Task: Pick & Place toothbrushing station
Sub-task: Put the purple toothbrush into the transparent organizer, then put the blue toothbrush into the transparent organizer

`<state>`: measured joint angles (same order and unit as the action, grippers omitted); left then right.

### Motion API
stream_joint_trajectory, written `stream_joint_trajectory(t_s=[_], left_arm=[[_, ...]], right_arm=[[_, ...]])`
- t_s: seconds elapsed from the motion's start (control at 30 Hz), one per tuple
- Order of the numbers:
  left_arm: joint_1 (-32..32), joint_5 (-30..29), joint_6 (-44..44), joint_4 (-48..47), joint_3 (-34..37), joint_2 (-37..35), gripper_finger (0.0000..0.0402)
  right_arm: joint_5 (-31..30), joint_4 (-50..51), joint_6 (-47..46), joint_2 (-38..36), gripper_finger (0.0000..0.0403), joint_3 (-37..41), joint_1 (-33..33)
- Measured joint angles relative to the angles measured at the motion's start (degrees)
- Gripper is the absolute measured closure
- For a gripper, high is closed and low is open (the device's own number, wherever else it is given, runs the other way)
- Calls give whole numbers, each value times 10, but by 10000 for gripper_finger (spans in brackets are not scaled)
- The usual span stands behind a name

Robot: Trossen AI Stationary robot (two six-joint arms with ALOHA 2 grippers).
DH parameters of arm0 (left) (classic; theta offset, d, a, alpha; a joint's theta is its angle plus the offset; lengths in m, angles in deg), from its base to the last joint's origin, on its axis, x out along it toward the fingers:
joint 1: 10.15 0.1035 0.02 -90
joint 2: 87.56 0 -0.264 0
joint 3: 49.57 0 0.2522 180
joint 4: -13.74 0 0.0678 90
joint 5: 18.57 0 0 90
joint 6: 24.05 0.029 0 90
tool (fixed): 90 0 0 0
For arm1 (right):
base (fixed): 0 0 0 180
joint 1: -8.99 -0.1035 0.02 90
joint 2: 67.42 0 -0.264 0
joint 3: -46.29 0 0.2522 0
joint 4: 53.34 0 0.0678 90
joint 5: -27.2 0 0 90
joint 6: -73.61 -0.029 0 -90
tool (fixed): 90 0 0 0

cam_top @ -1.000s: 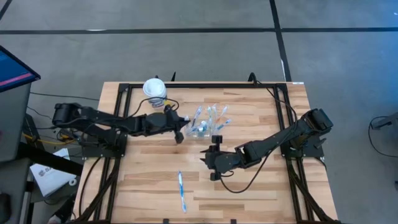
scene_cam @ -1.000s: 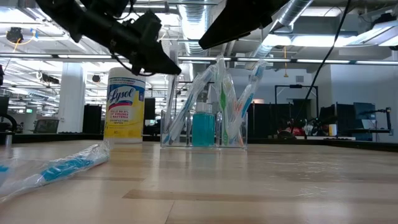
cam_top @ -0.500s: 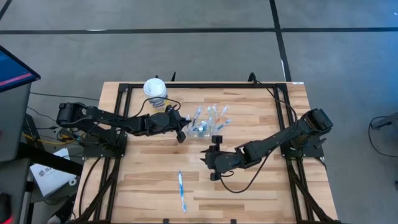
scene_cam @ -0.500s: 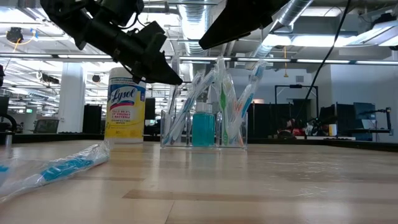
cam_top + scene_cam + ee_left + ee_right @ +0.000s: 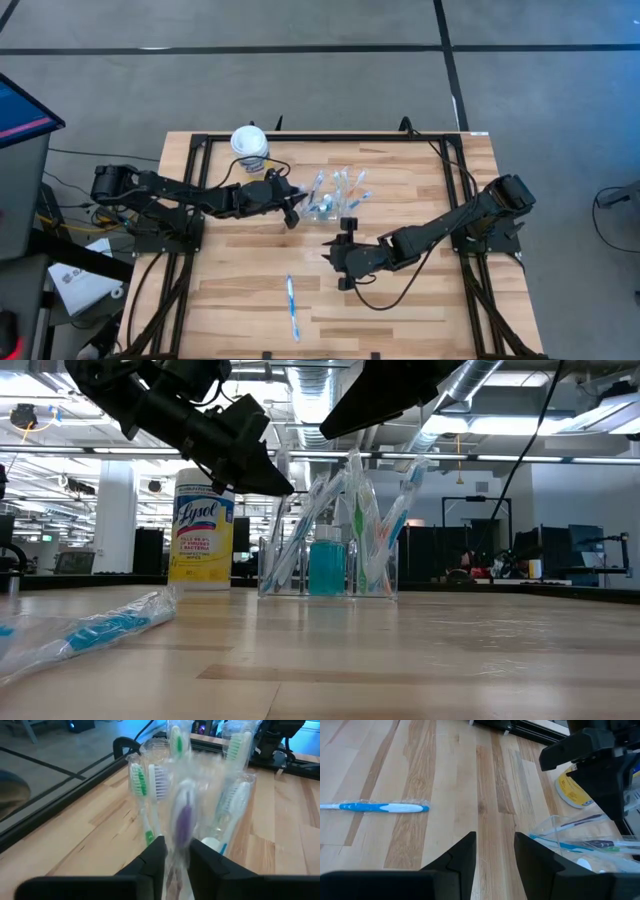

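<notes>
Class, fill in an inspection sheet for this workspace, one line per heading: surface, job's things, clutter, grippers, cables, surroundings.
Surface: wooden table, bare planks.
Job's things: clear cup holding wrapped toothbrushes; one wrapped blue toothbrush lying apart near the front edge.
Clutter: white tub, yellow label, behind the cup.
Grippers: left gripper at the cup, a purple wrapped toothbrush between its fingers; right gripper open, empty, mid-table.
Cables: black cable looping by the right arm.
Surroundings: grey floor; open hall behind.
</notes>
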<state>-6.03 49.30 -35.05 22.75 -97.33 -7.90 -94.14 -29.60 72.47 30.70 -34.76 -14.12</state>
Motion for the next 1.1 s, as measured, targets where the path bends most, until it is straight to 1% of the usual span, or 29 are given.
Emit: stream_joint_trajectory(t_s=[0.33, 0.53, 0.67, 0.87, 1.1], left_arm=[[0, -14, 0, 0, 0, 0, 254], [0, -23, 0, 2, 0, 0, 223], [-3, -20, 0, 2, 0, 0, 217], [-23, -13, -6, 1, 0, 0, 225], [-71, 75, -14, -17, 0, 0, 236]], right_arm=[[0, 0, 0, 0, 280, 0, 0], [0, 0, 0, 4, 280, 0, 0], [0, 0, 0, 4, 280, 0, 0], [0, 0, 0, 4, 280, 0, 0], [0, 4, -4, 4, 280, 0, -2]])
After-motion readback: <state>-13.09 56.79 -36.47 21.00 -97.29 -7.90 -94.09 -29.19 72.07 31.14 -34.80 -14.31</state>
